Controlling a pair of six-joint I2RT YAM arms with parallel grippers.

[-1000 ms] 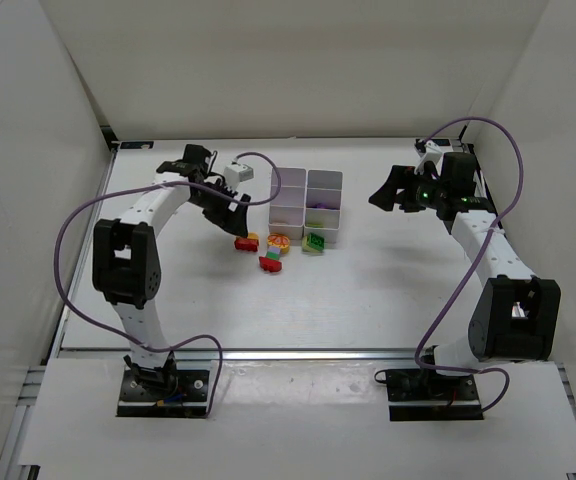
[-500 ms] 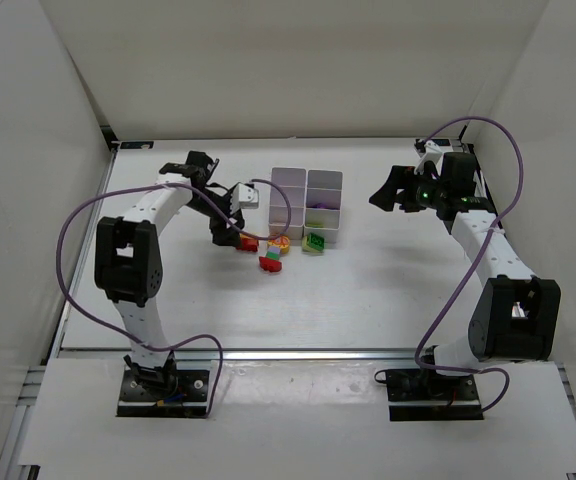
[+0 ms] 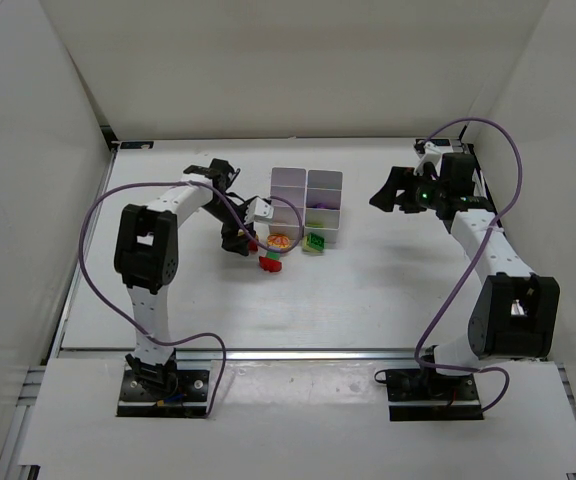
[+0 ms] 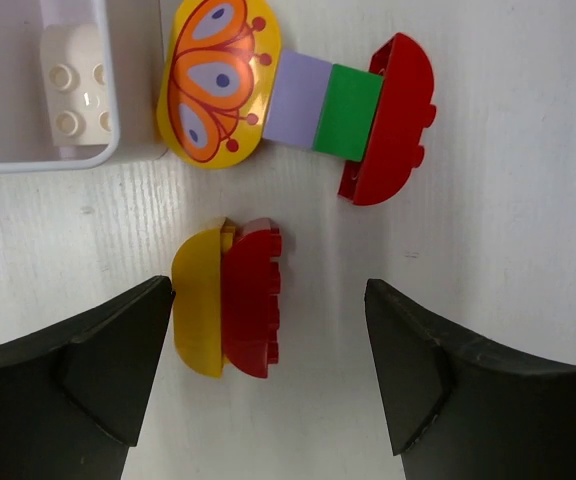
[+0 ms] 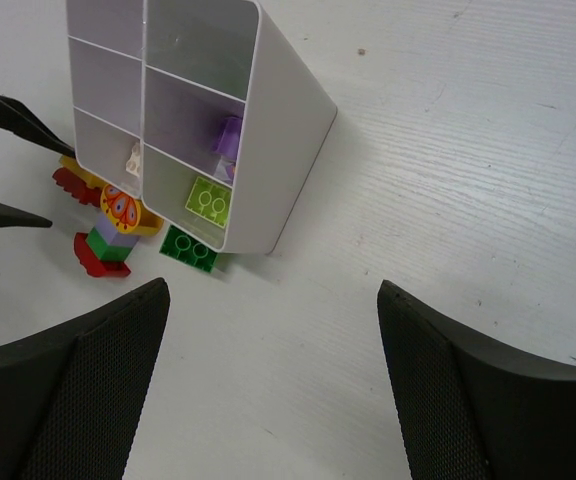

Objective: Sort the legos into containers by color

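White counter point(image 3: 368, 280) carries the containers point(image 3: 308, 205) toward its far middle. Loose legos lie at their near-left corner. A yellow-and-red pair point(image 4: 228, 298) sits between the spread fingers of the left hand point(image 4: 268, 295), its yellow side just beside one finger. The right hand point(image 5: 270, 290), fingers apart and holding nothing, hovers well right of the containers, where a lime brick point(image 5: 209, 198) and a purple brick point(image 5: 228, 135) lie in separate cells.

a robotics lab test cell: plain white panel walls point(image 3: 268, 70) box in a white desk point(image 3: 368, 290), where the black-and-white left robot arm point(image 3: 146, 250) and right robot arm point(image 3: 490, 250) trail looping purple cables point(image 3: 483, 121).
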